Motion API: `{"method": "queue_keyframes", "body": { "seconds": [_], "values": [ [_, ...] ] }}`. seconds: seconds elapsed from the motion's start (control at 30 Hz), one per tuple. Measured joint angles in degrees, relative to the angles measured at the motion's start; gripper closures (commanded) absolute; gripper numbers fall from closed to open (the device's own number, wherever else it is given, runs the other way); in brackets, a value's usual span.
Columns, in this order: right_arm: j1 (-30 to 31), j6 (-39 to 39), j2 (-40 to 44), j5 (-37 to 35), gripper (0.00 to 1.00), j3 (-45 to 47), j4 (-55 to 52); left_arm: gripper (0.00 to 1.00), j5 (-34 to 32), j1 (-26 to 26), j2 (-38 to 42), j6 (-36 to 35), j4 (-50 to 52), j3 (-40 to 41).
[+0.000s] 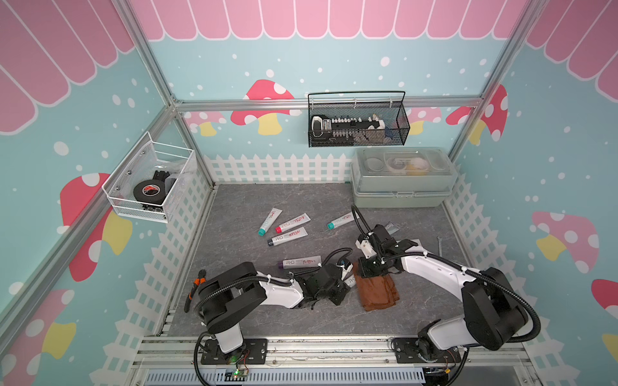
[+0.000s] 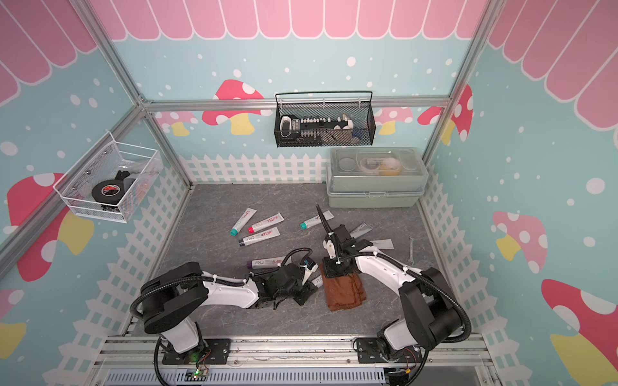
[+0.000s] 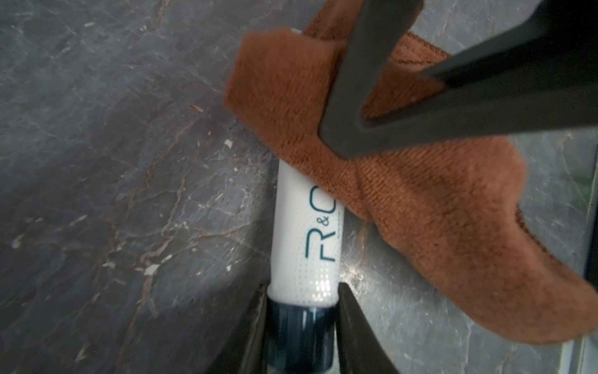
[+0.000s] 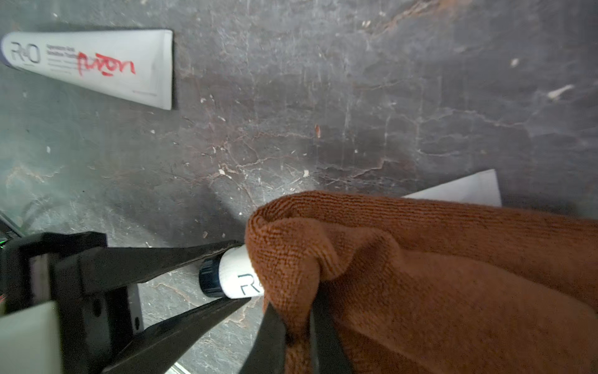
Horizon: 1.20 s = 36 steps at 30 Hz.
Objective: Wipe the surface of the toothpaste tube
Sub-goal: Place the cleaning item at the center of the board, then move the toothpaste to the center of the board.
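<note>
My left gripper point(image 3: 299, 323) is shut on the dark blue cap of a white toothpaste tube point(image 3: 307, 233) that lies low over the grey table. A brown cloth point(image 3: 420, 210) is draped over the tube's far part, hiding most of it. In the right wrist view, my right gripper point(image 4: 297, 327) is shut on a fold of the cloth point(image 4: 437, 275), right beside the tube point(image 4: 238, 275). In both top views the two grippers meet at the front middle, where the cloth point(image 1: 378, 292) point(image 2: 346, 290) hangs onto the table.
Several other toothpaste tubes point(image 1: 291, 224) lie mid-table, one with a purple cap point(image 1: 301, 263) just behind my left arm. A lidded green box point(image 1: 401, 177) stands at the back right. Pliers point(image 1: 194, 287) lie at the left edge and a wrench point(image 1: 439, 245) at the right.
</note>
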<state>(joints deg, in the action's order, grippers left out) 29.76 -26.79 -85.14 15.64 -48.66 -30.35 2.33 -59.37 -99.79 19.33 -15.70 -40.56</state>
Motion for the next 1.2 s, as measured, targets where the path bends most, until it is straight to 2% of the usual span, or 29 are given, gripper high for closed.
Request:
{"method": "queue_keyframes", "body": {
  "seconds": [0.07, 0.33, 0.4, 0.53, 0.73, 0.8, 0.83, 0.9, 0.93, 1.0, 1.03, 1.2],
  "values": [
    [0.1, 0.2, -1.8, -1.8, 0.93, -1.4, -1.2, 0.69, -0.1, 0.0, 0.0, 0.0, 0.0, 0.0],
    [0.6, 0.1, -3.1, -21.6, 0.91, -3.9, -8.4, 0.69, 0.1, 1.2, 0.3, 0.0, 1.2, -0.4],
    [0.5, 0.1, -3.1, -24.6, 0.90, -3.9, -9.9, 0.69, 0.0, 2.5, 0.8, 0.0, 2.2, -0.3],
    [0.5, 0.5, -3.1, -25.5, 0.88, -3.8, -10.1, 0.69, -0.2, 5.0, 1.8, 0.0, 3.8, -0.3],
    [1.6, 1.5, -0.3, -22.2, 0.88, -2.7, -8.5, 0.69, -0.4, 6.8, 2.0, 0.0, 4.9, -0.4],
    [2.5, 1.7, 0.2, -20.9, 0.84, -2.4, -8.1, 0.69, -0.2, 7.3, 2.0, 0.0, 5.4, -0.8],
    [2.9, 1.8, 0.2, -20.4, 0.78, -2.4, -8.0, 0.69, -0.1, 7.7, 2.0, 0.0, 5.8, -1.1],
    [3.5, 2.0, 0.2, -19.3, 0.60, -2.3, -8.0, 0.69, -0.1, 8.3, 1.9, 0.0, 6.8, -2.0],
    [3.7, 1.9, 0.2, -18.8, 0.47, -2.3, -8.0, 0.69, -0.1, 8.6, 1.9, 0.0, 7.1, -2.5],
    [3.7, 1.6, 0.4, -17.9, 0.06, -2.4, -8.1, 0.69, 0.1, 9.1, 1.5, 0.0, 7.5, -3.5],
    [3.7, 1.5, 0.8, -17.6, 0.01, -2.4, -8.2, 0.69, 0.1, 9.4, 1.2, 0.0, 7.8, -4.1],
    [3.7, 1.1, 5.9, -17.6, 0.01, -4.2, -9.8, 0.69, 0.6, 11.3, 0.6, 0.0, 10.0, -6.6]
  ]
}}
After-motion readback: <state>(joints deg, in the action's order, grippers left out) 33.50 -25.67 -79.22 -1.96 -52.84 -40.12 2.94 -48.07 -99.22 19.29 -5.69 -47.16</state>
